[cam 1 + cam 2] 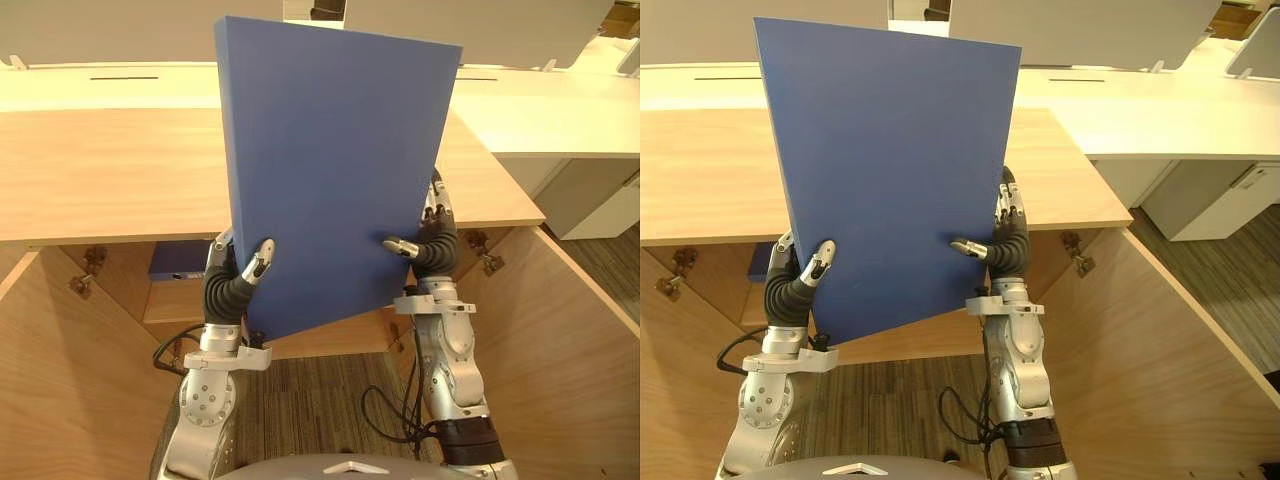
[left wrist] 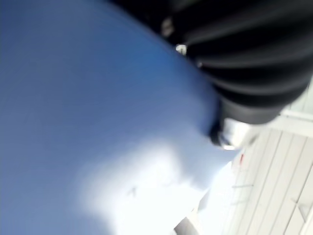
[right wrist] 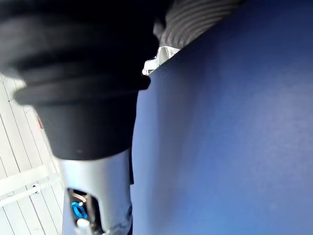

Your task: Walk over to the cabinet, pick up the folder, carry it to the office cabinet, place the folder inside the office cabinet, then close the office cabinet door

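Open office cabinet (image 1: 125, 280) ahead: my left hand (image 1: 230, 285) clamps the blue folder (image 1: 330, 170) upright, my right hand open at its edge; next it needs lowering inside.

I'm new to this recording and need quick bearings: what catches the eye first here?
A large blue folder dominates the middle, held upright and slightly tilted, pinched near its lower left corner by the left hand, with the right hand open at its right edge. Behind it stands a wooden cabinet with its doors swung open. Another blue item lies on a shelf inside, behind the left hand.
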You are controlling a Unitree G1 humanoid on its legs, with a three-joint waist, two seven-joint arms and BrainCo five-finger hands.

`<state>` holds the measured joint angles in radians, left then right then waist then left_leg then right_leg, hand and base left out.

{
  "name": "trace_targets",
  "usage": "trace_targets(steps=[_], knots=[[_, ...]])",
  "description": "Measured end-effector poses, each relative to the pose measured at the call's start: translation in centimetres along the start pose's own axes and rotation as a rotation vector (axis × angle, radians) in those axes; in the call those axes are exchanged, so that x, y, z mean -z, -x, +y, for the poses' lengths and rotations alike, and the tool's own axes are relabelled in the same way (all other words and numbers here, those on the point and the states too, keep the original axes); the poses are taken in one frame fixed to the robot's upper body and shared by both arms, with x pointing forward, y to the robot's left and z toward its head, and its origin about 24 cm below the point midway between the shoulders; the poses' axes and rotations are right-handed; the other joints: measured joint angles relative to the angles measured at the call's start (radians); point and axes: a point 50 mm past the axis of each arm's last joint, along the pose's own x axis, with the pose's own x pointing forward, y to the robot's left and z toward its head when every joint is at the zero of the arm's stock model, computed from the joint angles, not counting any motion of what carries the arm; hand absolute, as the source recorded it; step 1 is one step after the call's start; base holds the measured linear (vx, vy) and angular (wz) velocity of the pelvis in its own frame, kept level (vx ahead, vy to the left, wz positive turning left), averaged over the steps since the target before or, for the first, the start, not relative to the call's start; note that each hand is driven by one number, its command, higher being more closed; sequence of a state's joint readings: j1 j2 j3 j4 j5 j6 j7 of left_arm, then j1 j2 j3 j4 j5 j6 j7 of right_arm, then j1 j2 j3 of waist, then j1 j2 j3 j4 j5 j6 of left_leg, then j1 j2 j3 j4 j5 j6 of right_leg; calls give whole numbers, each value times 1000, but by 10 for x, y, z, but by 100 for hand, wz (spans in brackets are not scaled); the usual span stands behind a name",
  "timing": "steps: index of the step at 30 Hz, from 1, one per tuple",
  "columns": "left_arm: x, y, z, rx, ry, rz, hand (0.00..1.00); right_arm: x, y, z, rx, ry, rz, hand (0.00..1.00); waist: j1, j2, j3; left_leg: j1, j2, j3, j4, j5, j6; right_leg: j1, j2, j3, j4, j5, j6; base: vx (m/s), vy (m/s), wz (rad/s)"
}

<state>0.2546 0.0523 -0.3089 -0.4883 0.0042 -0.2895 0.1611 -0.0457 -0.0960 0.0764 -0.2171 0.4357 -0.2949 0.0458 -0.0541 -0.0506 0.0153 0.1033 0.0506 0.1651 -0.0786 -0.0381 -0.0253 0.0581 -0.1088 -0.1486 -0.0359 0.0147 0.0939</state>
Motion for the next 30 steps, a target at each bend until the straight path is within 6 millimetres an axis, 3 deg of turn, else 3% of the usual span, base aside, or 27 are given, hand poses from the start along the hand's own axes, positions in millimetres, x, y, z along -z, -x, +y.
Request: trace_targets(steps=[4, 5, 11, 24, 25, 30], knots=[[-1, -1, -1, 17, -9, -6, 100, 3, 0, -1, -31, 12, 28, 0, 0, -1, 0, 0, 0, 0, 0, 0, 0, -2, 0, 0, 1, 2, 3, 0, 0, 0], [0, -1, -1, 26, -17, -5, 100, 6, 1, -2, -57, 29, 51, 100, 0, -2, -1, 2, 0, 1, 0, 0, 0, -4, -1, 1, 4, 2, 3, 0, 0, 0], [-1, -2, -1, 73, -72, -16, 100, 17, 6, -7, -109, 50, 140, 100, 2, -3, -2, -2, 1, 1, 0, 0, 1, -7, -4, 2, 9, 3, 5, 0, 0, 0], [-6, -8, 1, 100, -117, -72, 100, 21, 8, -10, -159, 9, 185, 100, 10, -6, -7, -17, -3, 3, 0, 8, 7, -24, -9, 7, 13, 10, 13, -18, -9, 0], [-7, -9, 1, 104, -129, -80, 0, 21, 8, -10, -156, 9, 184, 100, 12, -6, -7, -18, -3, 3, 0, 8, 7, -24, -9, 7, 13, 10, 13, -52, -31, -1], [-7, -11, 5, 89, -162, -87, 0, 22, 8, -8, -148, -4, 179, 100, 12, -6, -7, -18, -4, 3, 0, 10, 8, -25, -9, 7, 12, 10, 13, -16, -12, 0]])
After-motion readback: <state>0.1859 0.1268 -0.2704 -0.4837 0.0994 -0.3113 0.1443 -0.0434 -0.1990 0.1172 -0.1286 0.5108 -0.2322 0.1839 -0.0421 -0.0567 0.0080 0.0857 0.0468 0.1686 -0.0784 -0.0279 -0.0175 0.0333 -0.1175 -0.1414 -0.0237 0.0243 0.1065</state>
